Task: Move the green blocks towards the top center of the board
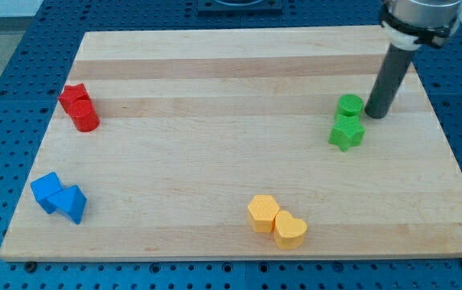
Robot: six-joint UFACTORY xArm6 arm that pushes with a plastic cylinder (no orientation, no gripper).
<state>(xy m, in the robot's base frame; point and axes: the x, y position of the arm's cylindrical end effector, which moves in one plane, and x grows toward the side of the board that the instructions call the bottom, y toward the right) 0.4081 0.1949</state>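
**Pushing rod beside the green pair, view's right**

Resting on the wooden board, my tip sits just to the view's right of the green cylinder, close enough that contact vs. a hair's gap cannot be told. No jaws on this rig: the arm ends in a plain dark rod, w/ nothing held.

Landmark = green cylinder. The green star-shaped block lies directly below it toward the view's bottom, touching it. Both green blocks sit near the board's right edge, approx. mid-height, well right of top centre.

Far to the cylinder's left, near the left edge: two red blocks, pressed together. Below-left of the cylinder, at the bottom edge: two yellow blocks, touching, one heart-shaped. Farthest from it, bottom-left corner: two blue blocks, touching.
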